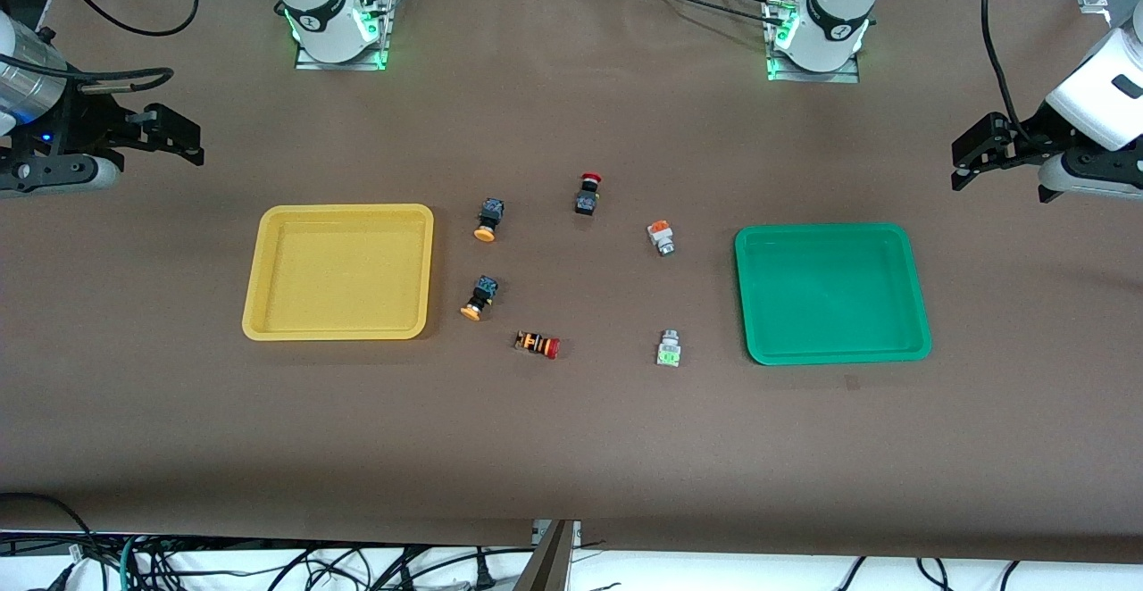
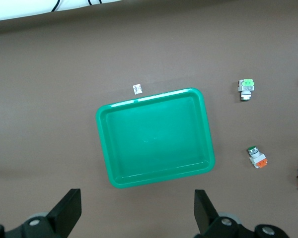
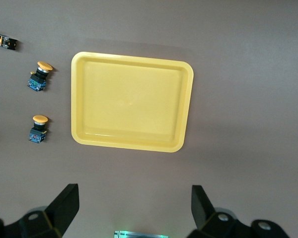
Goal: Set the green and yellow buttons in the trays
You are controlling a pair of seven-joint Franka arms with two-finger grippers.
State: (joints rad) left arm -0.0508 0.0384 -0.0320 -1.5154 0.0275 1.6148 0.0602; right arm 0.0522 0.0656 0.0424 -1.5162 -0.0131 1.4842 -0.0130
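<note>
Status: no button is placed yet; both trays are empty. The shallow yellow plastic tray (image 1: 338,272) lies toward the right arm's end of the table, the shallow green plastic tray (image 1: 831,294) toward the left arm's end.

Between them lie two black-bodied buttons with yellow-orange caps (image 1: 488,220) (image 1: 479,297) just beside the yellow tray, a silvery button with an orange cap (image 1: 661,237) and a white-grey button with a light-green face (image 1: 669,349) near the green tray.

The right gripper (image 1: 170,137) waits high over bare table at its own end, fingers spread wide, empty. The left gripper (image 1: 982,152) hangs likewise, fingers apart.

Judgement: the first pick is still to come; the next move calls for descending on the nearest button, aligned across its body.
</note>
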